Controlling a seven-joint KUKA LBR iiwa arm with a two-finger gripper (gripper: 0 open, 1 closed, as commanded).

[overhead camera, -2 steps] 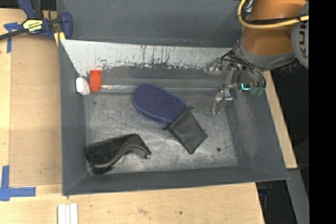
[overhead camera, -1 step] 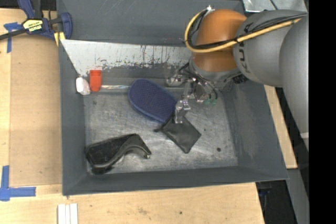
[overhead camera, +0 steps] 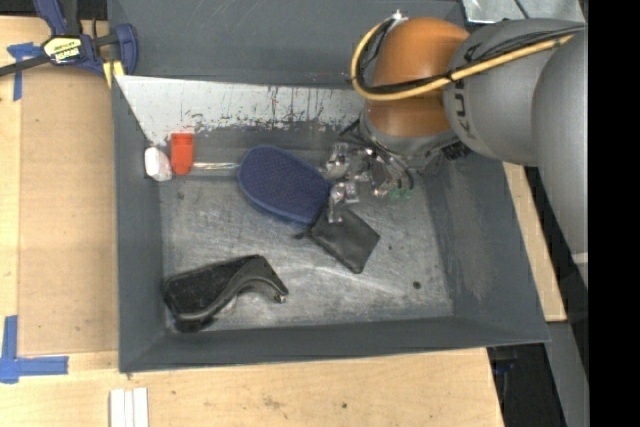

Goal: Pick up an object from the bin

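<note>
Camera view puts your hand (overhead camera: 347, 183) low in the grey bin (overhead camera: 300, 35), right of the floor's middle and under the arm's orange cover (overhead camera: 415, 75). You cannot tell from here whether the hand is open or closed, because its metal parts blur together beneath the wrist. Nothing can be made out in its grip.

Two things lie closest to it. A dark blue oval pad (overhead camera: 278, 183) lies flat just to the view's left of the hand. Its right end reaches the hand's metal parts, though you cannot tell whether they touch. A black flat piece (overhead camera: 345, 240), roughly square and turned cornerwise, lies just below the hand towards the near wall. Its upper corner comes up close beside the pad's lower right edge.

Further off, a clear tube with an orange cap (overhead camera: 182, 155) lies along the far left of the floor. It ends near the pad's left end. A black curved handle-shaped thing (overhead camera: 215, 287) lies by the near left corner, well apart from the hand.
</note>
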